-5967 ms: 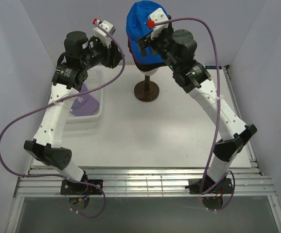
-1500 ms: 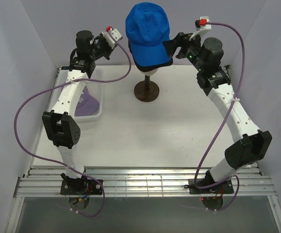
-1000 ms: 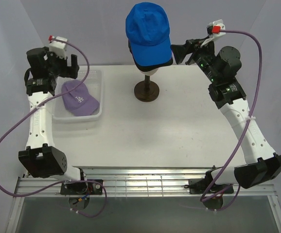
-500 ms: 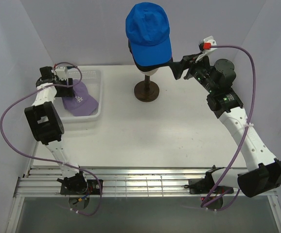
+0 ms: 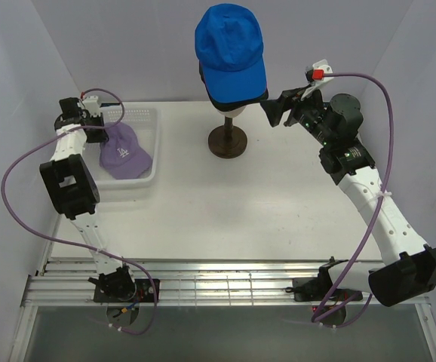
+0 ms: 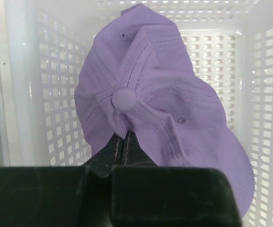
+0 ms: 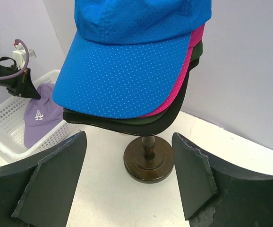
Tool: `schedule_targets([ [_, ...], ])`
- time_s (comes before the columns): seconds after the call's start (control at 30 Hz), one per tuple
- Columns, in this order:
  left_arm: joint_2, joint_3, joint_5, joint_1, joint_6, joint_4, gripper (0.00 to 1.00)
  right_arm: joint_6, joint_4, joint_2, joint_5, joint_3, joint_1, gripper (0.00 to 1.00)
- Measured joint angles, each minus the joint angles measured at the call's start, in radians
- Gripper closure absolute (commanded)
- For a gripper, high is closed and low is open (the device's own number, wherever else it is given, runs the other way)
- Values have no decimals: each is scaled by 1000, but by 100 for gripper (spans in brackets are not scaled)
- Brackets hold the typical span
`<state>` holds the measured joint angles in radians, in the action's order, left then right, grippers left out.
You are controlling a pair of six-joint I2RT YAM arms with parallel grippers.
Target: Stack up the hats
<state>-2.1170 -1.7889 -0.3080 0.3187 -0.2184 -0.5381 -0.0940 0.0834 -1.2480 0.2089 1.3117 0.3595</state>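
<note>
A bright blue hat [image 5: 229, 45] tops the stack of hats on the mannequin head at the back centre. In the right wrist view, magenta [image 7: 194, 45], dark green and black [image 7: 172, 118] brims show under the blue hat [image 7: 127, 71]. A lavender hat [image 5: 124, 153] with a white LA logo lies in the white basket [image 5: 151, 124] at the back left. My left gripper [image 5: 102, 128] reaches into the basket. Its jaws [image 6: 125, 137] are shut on the lavender hat's [image 6: 155, 104] crown just below the top button. My right gripper [image 5: 275, 110] hovers open, right of the stack, holding nothing.
The mannequin's brown stand [image 5: 227, 141] rests on the white table, and the right wrist view shows its round base [image 7: 148, 161] between my open fingers. White walls close in the back and both sides. The basket [image 6: 37, 94] surrounds the lavender hat closely.
My left arm swung down from above the basket into it, and its jaws closed on the lavender hat. My right gripper drifted right and lower, still open.
</note>
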Motion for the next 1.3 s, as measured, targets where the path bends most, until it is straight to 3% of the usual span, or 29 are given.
schedule_targets([
  [0.2, 72, 35, -80, 0, 69, 7, 100, 0, -2, 23, -3, -12, 3, 24],
  [0.43, 317, 35, -228, 0, 221, 14, 100, 14, -7, 90, -6, -18, 58, 27],
  [0.53, 422, 10, -268, 0, 286, 38, 100, 53, -7, 111, -7, -17, 130, 27],
  [0.67, 556, 7, -308, 0, 377, 64, 100, 167, 8, 116, -35, -21, 342, 28],
  [0.8, 662, 8, -335, 0, 475, 71, 100, 340, 240, 132, -71, -192, 544, 25],
  [0.87, 704, 6, -357, 0, 523, 68, 100, 465, 458, 119, -76, -363, 616, 18],
  [0.93, 738, 4, -387, 0, 576, 60, 100, 612, 640, 59, -80, -497, 663, 9],
  [1.0, 766, 0, -426, 0, 624, 50, 100, 762, 818, -49, -96, -575, 703, 6],
  [1.3, 864, -5, -549, 0, 746, -29, 100, 1176, 1109, -407, -265, -449, 768, 3],
])
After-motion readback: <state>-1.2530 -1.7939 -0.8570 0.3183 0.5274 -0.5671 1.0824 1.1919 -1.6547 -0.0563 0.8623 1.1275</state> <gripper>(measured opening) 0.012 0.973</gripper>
